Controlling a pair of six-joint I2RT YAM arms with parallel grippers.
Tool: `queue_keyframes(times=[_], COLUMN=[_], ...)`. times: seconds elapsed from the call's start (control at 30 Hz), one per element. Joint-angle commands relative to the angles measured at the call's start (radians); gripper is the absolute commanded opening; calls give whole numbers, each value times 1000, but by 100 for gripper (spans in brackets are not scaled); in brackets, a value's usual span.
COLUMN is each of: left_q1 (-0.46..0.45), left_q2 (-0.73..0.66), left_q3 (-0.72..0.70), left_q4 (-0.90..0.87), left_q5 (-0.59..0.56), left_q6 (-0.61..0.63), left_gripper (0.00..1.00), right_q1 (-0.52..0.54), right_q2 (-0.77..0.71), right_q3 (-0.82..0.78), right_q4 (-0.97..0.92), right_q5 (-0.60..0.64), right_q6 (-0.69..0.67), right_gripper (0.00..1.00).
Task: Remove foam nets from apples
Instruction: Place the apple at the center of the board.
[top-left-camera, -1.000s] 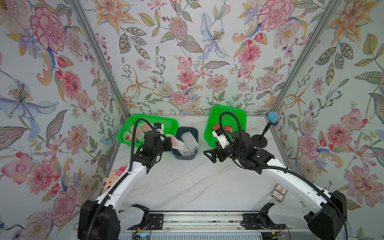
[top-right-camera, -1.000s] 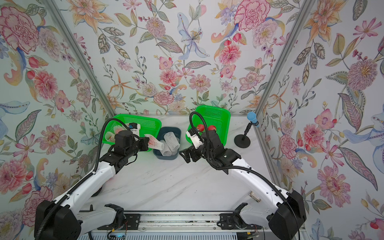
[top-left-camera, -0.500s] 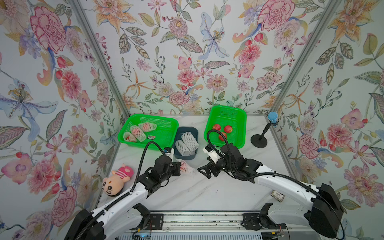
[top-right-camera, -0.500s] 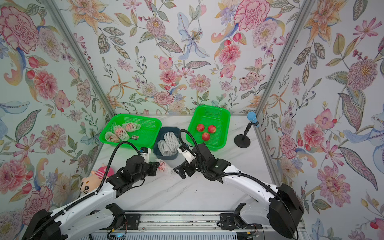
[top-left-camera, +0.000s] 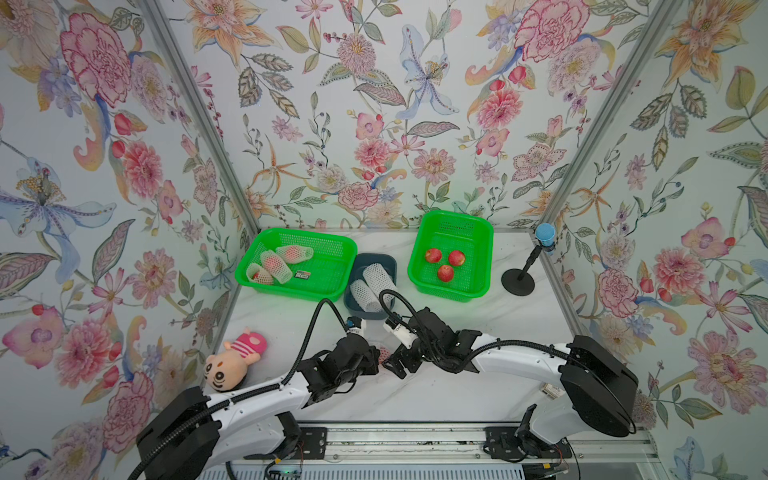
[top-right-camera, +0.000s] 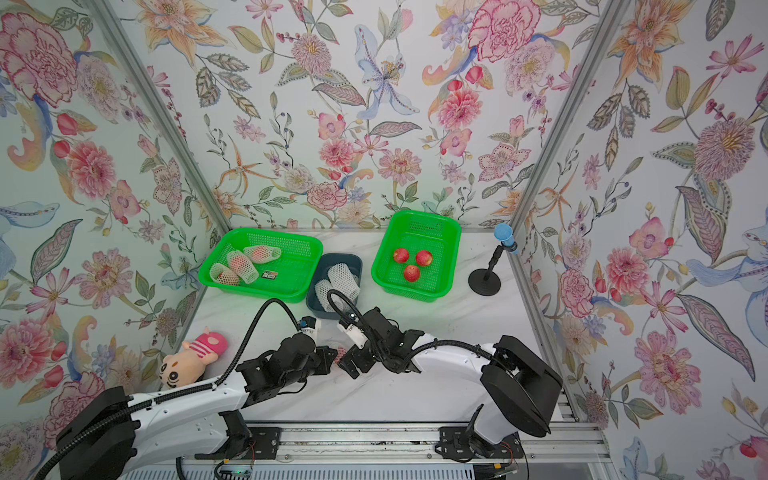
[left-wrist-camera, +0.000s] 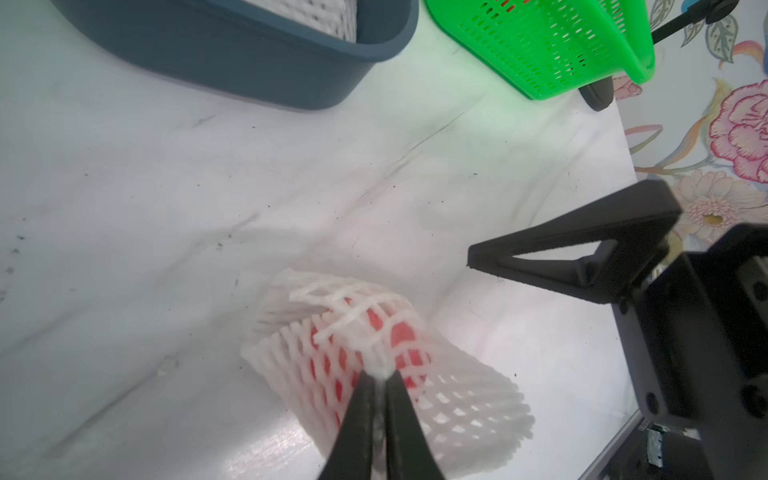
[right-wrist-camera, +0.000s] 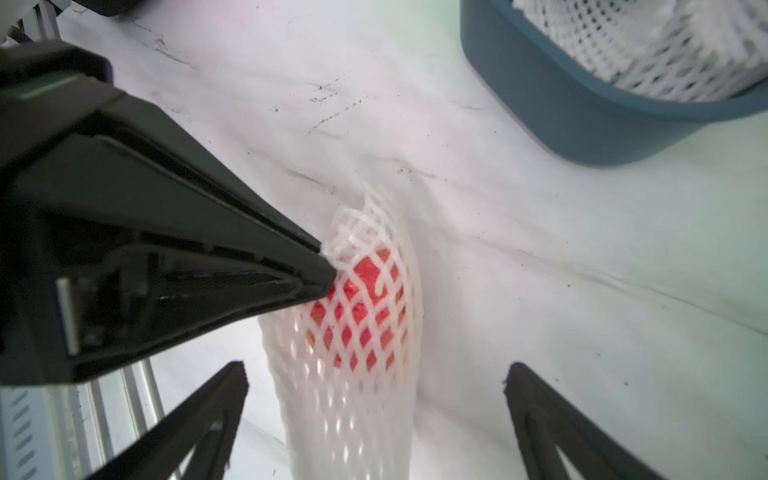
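A red apple (left-wrist-camera: 399, 336) inside a white foam net (left-wrist-camera: 457, 399) is held just above the marble table near the front middle, mostly hidden between the two grippers in a top view (top-left-camera: 384, 353). My left gripper (left-wrist-camera: 379, 374) is shut on a pinch of the net's mesh over the apple. My right gripper (right-wrist-camera: 376, 374) is open, its fingers either side of the net's empty end (right-wrist-camera: 353, 415) without touching it. Three more netted apples (top-left-camera: 272, 264) lie in the left green basket (top-left-camera: 332, 286). The right green basket (top-left-camera: 482, 266) holds three bare apples (top-left-camera: 444, 262).
A dark blue bin (top-left-camera: 365, 313) with empty foam nets (top-left-camera: 372, 282) stands between the baskets, just behind the grippers. A pink plush toy (top-left-camera: 232, 361) lies at the front left. A black stand with a blue ball (top-left-camera: 519, 278) is at the back right.
Both arms have come forward from the baskets to the front middle of the table. The left gripper brought the netted apple with it, and the open right gripper moved up to the net's free end.
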Motion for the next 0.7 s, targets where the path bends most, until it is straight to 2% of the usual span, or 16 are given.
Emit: queue_keyframes(times=[0.0,0.1,0.27,0.37,0.67], left_q1=[-20,-23,-23,-22,39], left_q2=[32,48,29,17,-62], left_q3=[-15,0,31,50,42], left_q4=[43,40,-9,-43,-53], left_q5=[-23,-20,-42,-55,-20], left_q6=[-61,-58,-33,-15,7], left_gripper=[22,42,82,99,99], right_q1=[15,22,21,23,28], right_q2=[39,65,90,114,125], right_q3=[-27,-41,-48,-33,6], right_q4=[35,56,83,89,67], right_q5=[21,22,27,21,10], right_q6=[12,17,16,8,-20], right_gripper=[99,99,99,99,99])
